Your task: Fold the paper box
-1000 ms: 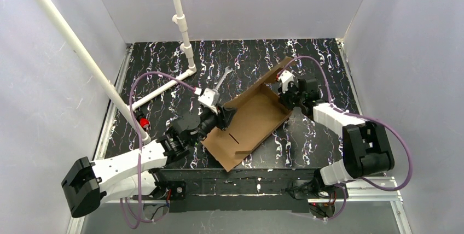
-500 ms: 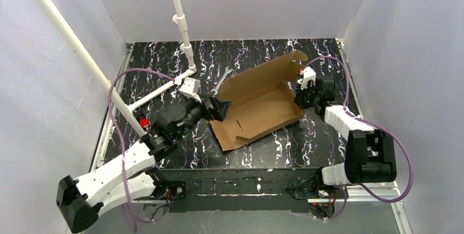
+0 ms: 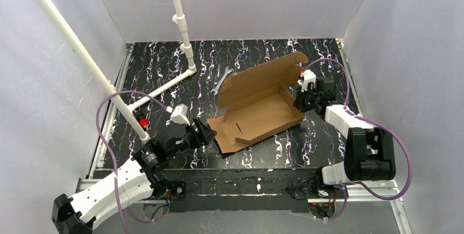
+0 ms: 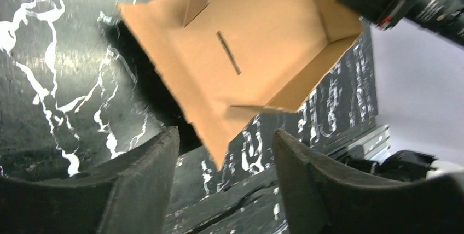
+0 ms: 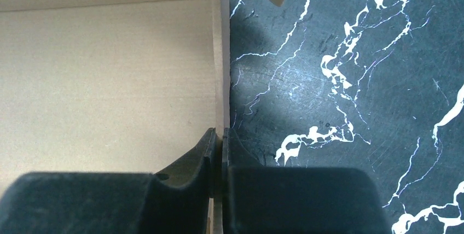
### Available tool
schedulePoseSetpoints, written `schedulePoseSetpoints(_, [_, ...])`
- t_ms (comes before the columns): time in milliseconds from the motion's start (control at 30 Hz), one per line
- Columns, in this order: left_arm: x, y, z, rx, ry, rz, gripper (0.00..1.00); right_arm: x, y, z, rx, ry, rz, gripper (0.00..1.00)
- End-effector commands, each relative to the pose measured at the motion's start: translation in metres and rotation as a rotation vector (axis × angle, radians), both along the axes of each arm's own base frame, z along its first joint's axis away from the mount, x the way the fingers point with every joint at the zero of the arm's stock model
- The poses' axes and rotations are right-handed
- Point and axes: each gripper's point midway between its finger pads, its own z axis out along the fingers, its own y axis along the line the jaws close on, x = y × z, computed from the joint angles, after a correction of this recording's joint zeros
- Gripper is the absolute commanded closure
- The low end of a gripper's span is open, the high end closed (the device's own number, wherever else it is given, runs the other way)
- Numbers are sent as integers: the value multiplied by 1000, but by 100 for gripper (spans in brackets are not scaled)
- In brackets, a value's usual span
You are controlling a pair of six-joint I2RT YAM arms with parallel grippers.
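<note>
Mid-table, slightly right of centre: the paper box (image 3: 257,108), part-formed. Plain brown corrugated cardboard, matte, die-cut edges. Floor panel lies flat on the table (image 3: 164,70), which is black with white marble veining. Long far panel stands up, leaning back, with a rounded tab at its far right corner. Short right wall and near long wall are raised and low. Left end is not closed: a pointed flap lies flat there, aimed at the left arm. One thin straight slot (image 4: 228,52) is cut in the floor near that end.

Right gripper (image 3: 302,97): fingers (image 5: 191,163) pinched together on the top edge of the box's right wall, one inside, one outside, cardboard sandwiched between. In the right wrist view the edge runs straight into the closed gap.

Left gripper (image 3: 203,134): jaws well apart with nothing between them, over the table just off the near-left flap, clear of the cardboard.

Also present: a metal spanner (image 3: 220,81) flat on the table just beside the box's far-left corner, and a white PVC pipe frame (image 3: 180,15) at far left.
</note>
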Motion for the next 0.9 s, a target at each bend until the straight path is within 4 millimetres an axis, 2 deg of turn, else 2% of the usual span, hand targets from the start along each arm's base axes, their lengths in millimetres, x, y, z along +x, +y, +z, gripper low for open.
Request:
schedulePoseSetpoints(0, [-1,-15,-3,-167,24,7,47,1,7,4,49,-2,13,86])
schedulePoseSetpoints(67, [7,-23,8,-160,-38,-23,54,1,8,2,51,2,18,86])
schedulePoseSetpoints(100, [11,-25,11,-119,-69,-44,63,1,8,2,51,3,20,86])
schedulePoseSetpoints(133, [17,-28,15,-83,-98,-56,67,1,8,2,51,3,23,86])
schedulePoseSetpoints(233, [38,-36,31,15,-209,-84,68,1,8,3,49,2,27,86])
schedulePoseSetpoints(300, [54,-40,38,83,-279,-90,62,0,8,3,49,0,29,86])
schedulePoseSetpoints(433, [80,-45,46,161,-341,-78,37,0,8,3,51,1,32,86])
schedulePoseSetpoints(500, [88,-44,48,168,-347,-80,28,0,9,3,54,3,35,86])
schedulePoseSetpoints(667, [105,-28,44,149,-316,-16,23,0,10,2,58,9,40,87])
schedulePoseSetpoints(767, [116,-22,43,114,-281,10,26,0,11,1,58,12,43,87])
schedulePoseSetpoints(867, [126,-26,47,77,-265,-5,29,0,10,0,56,10,44,87])
